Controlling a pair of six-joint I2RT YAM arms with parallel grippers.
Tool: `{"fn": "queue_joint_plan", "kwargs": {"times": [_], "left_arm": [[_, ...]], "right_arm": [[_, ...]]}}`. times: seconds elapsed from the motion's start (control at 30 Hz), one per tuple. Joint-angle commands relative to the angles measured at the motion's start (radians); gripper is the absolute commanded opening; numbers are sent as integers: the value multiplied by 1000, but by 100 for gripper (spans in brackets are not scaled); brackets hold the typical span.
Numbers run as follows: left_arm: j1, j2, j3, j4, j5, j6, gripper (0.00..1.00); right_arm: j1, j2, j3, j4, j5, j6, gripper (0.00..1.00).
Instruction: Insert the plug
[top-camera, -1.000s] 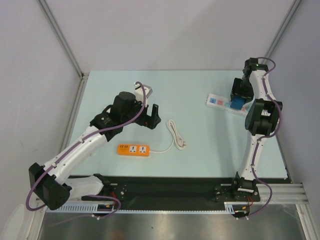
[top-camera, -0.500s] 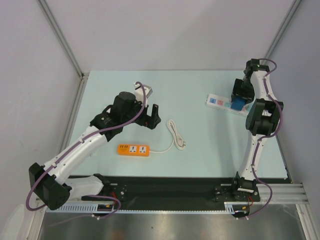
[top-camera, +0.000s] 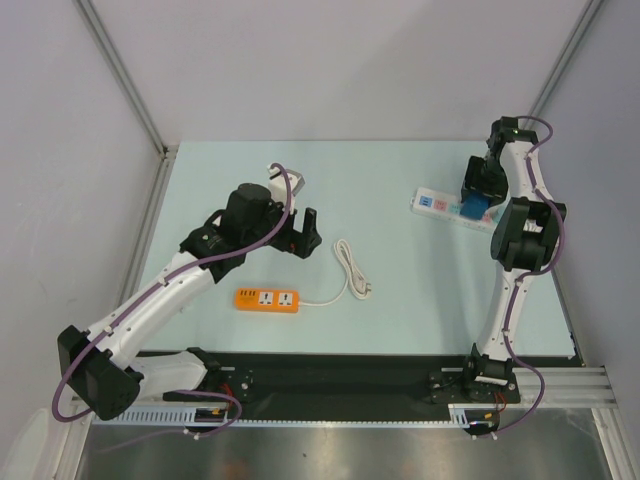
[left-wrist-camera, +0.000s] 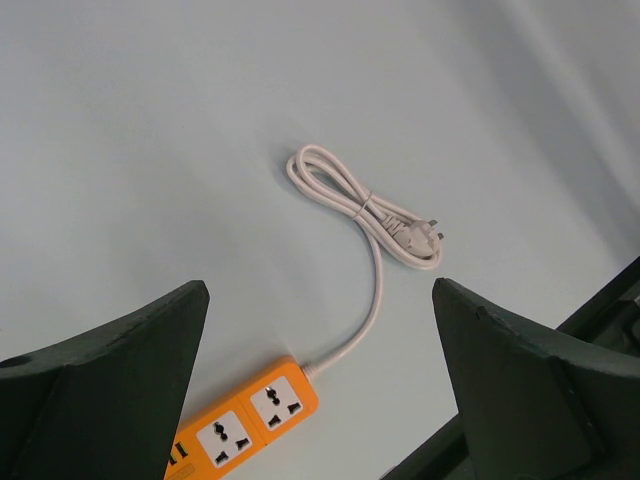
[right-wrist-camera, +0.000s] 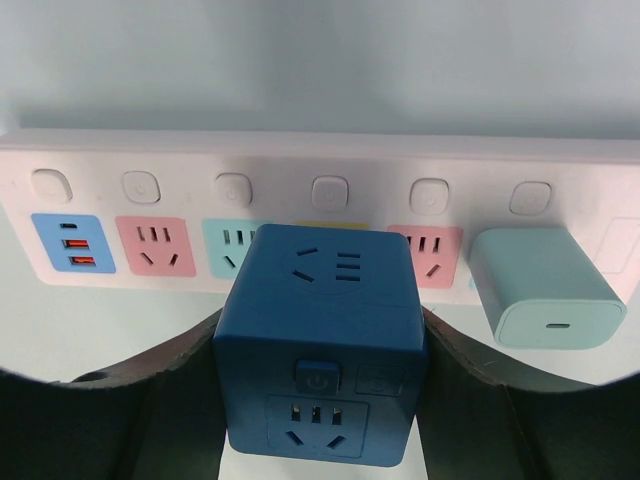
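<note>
Plug (right-wrist-camera: 320, 345), a blue cube, is pinched on two opposite sides by the right jaws, which press against it from left and right in the right wrist view. It sits over the white power strip (right-wrist-camera: 330, 160) and is about as wide as the strip. It covers the spot between a light blue socket (right-wrist-camera: 228, 245) and a pink socket (right-wrist-camera: 430, 250). Whether its pins are seated cannot be told. Its upper face and near face each show socket openings, and the near face also has a small button. A pale green charger block (right-wrist-camera: 545, 290) stands on the strip just beside the cube, not touching it. In the top view the plug (top-camera: 474, 209) and the strip lie at the far right of the desk (top-camera: 400, 170). The left jaws are spread wide and hold nothing, hanging above the desk near an orange power strip (left-wrist-camera: 245, 430). Its white cord (left-wrist-camera: 355, 200) lies bundled in a loop, the pronged end (left-wrist-camera: 422, 238) free on the desk.
</note>
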Motion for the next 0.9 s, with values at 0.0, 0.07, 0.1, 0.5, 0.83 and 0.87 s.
{"fn": "queue_joint_plan", "kwargs": {"times": [0.0, 0.07, 0.1, 0.5, 0.83, 0.87], "left_arm": [[9, -22, 1, 36, 18, -15, 100], [9, -25, 1, 36, 17, -14, 100], [11, -27, 1, 36, 18, -14, 100], [15, -25, 1, 39, 27, -17, 100], [15, -25, 1, 38, 29, -18, 100], [17, -25, -1, 39, 27, -20, 100]], "right_arm": [[-7, -15, 9, 19, -13, 10, 0], [-7, -16, 1, 30, -9, 13, 0], [-8, -13, -5, 32, -9, 13, 0], [-2, -4, -24, 26, -50, 4, 0], [-1, 2, -56, 42, -7, -2, 0], [1, 5, -63, 47, 5, -2, 0]]}}
